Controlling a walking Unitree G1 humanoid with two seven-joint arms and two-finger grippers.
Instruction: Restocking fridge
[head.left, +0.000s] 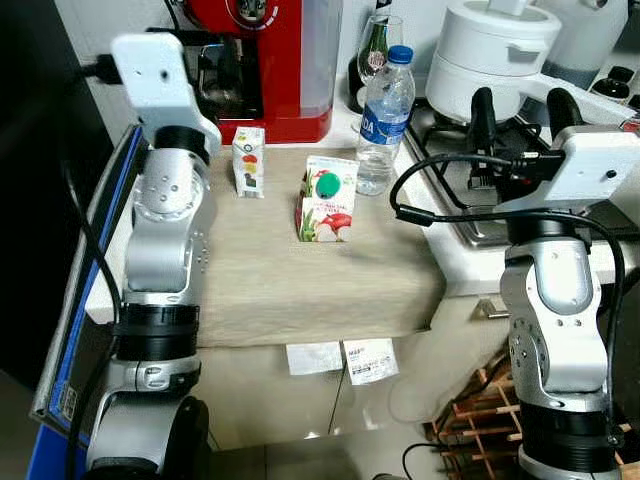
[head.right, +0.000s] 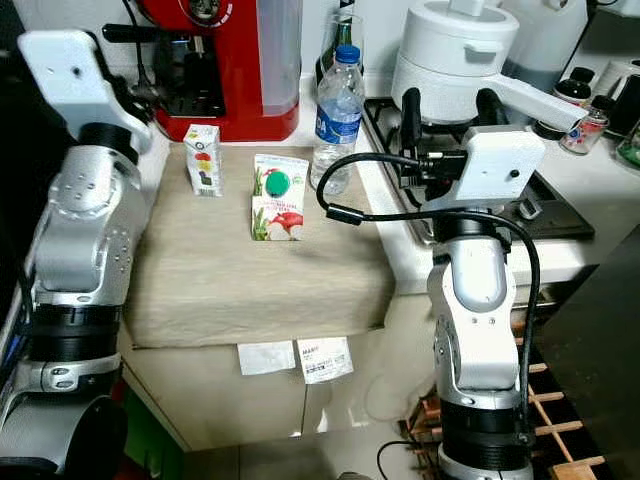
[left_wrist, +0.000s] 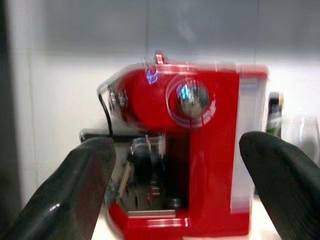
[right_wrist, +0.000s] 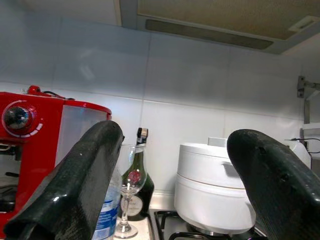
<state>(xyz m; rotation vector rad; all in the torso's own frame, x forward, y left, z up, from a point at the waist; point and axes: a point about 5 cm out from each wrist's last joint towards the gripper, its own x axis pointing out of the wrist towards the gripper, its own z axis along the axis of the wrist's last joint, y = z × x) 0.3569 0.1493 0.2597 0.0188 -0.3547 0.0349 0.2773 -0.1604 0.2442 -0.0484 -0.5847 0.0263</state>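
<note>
The upright water bottle (head.left: 384, 118) stands nearer the right gripper (head.left: 520, 118), whose fingers are spread and empty, as are the left gripper's (left_wrist: 175, 190).

I'm looking at a home kitchen. My landmark is the gas hob (head.right: 480, 215) set into the white worktop (head.right: 500, 262): a white lidded pot (head.right: 455, 55) sits on its burners, and a range hood (right_wrist: 210, 22) hangs above it against the tiled wall (right_wrist: 165, 75). Just left of the hob stand a water bottle (head.right: 337, 105), a wine glass (right_wrist: 131, 192) and a dark bottle (right_wrist: 141, 190); further left is a red espresso machine (head.left: 265, 60). Below the hob, near the floor, I see a wooden wine rack (head.left: 480, 410).
</note>
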